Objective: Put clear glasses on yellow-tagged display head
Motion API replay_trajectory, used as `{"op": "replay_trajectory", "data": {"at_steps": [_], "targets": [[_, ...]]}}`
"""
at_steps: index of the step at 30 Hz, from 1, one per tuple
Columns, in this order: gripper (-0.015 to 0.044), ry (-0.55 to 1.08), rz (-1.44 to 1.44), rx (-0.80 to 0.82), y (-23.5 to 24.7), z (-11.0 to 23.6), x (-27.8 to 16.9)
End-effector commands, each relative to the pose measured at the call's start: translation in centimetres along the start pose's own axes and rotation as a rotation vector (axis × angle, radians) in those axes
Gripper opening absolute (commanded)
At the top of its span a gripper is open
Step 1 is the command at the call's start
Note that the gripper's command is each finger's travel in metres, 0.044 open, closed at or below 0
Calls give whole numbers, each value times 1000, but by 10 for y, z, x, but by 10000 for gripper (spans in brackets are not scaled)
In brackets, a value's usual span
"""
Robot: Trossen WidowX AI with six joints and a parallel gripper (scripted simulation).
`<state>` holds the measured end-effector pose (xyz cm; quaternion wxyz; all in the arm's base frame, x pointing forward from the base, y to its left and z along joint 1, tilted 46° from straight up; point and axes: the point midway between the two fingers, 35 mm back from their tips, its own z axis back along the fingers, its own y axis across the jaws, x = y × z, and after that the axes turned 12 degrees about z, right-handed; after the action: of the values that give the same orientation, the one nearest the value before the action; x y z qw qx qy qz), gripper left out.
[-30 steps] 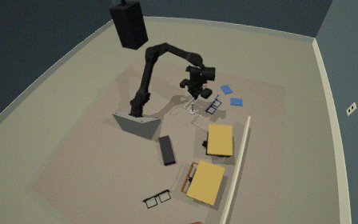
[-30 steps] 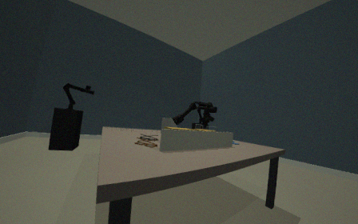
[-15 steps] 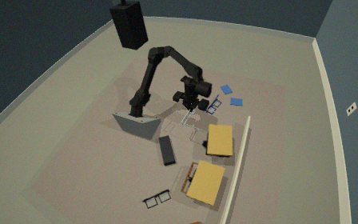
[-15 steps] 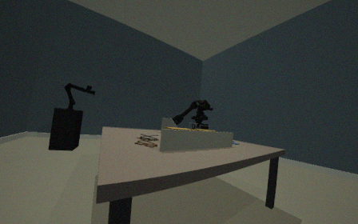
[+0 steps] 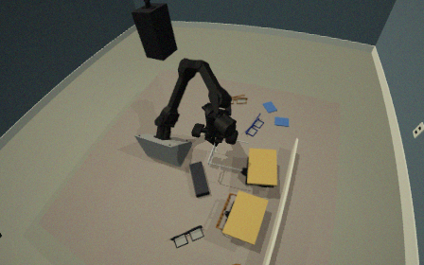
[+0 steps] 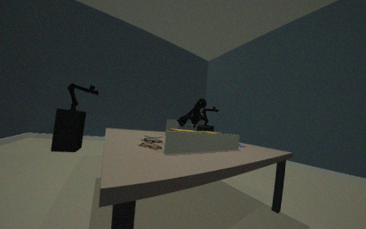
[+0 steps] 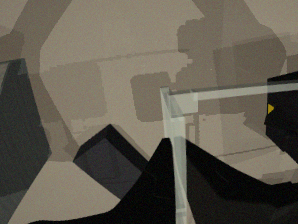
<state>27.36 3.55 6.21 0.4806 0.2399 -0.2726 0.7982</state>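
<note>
My gripper (image 5: 216,143) (image 7: 171,144) is shut on the clear glasses (image 5: 213,154) (image 7: 175,125) and holds them by the front frame, above the table. One temple reaches toward the upper yellow-topped head (image 5: 262,166), whose dark nose side shows at its left. In the wrist view that black head (image 7: 285,112) shows a small yellow patch, and the temple crosses in front of its upper part; contact cannot be told. The other temple is partly hidden by the gripper. The lower yellow-topped head (image 5: 246,218) wears brown glasses (image 5: 225,211). The grip is too small to make out in the exterior view.
A long pale wall (image 5: 283,201) (image 6: 200,142) stands behind the heads. A dark case (image 5: 199,179) (image 7: 107,162) lies near the arm's grey base (image 5: 163,150). Black glasses (image 5: 188,236), blue glasses (image 5: 255,127), brown glasses (image 5: 240,99) and two blue pads (image 5: 270,107) (image 5: 281,121) lie around.
</note>
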Motion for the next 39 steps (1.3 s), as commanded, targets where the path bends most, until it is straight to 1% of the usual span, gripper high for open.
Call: {"op": "replay_trajectory", "data": {"at_steps": [1,9,39], "targets": [[0,-15,53,-2,19,-2,-16],[0,-48,144,-21,46,-5,-36],[0,-48,145,-27,46,-35,-37]]}}
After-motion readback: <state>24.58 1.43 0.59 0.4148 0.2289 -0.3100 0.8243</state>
